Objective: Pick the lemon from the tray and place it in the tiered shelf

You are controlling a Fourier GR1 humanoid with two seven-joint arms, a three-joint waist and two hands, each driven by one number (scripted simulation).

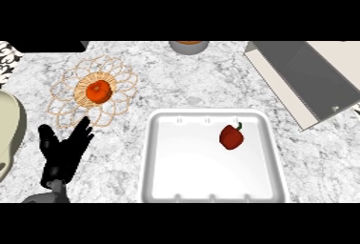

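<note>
A white tray (pixel 151 157) lies on the marble counter at centre right. Inside it, toward its far right part, lies a red fruit with a green stem (pixel 231 137) that looks like a pepper; I see no lemon. A round orange-red fruit (pixel 97 90) sits in the middle of a wire stand (pixel 70 102) at the far left. A grey and beige shelf unit (pixel 309 76) stands at the upper right. My left hand (pixel 65 150) rests open, fingers up, at the lower left, just left of the tray and touching nothing. The right hand does not show.
A round pot (pixel 188 46) stands at the far edge, cut off by the view. A beige curved object (pixel 8 128) fills the left edge. A dark slab (pixel 49 45) lies at the top left. Bare marble (pixel 197 81) stretches between the stand, tray and shelf.
</note>
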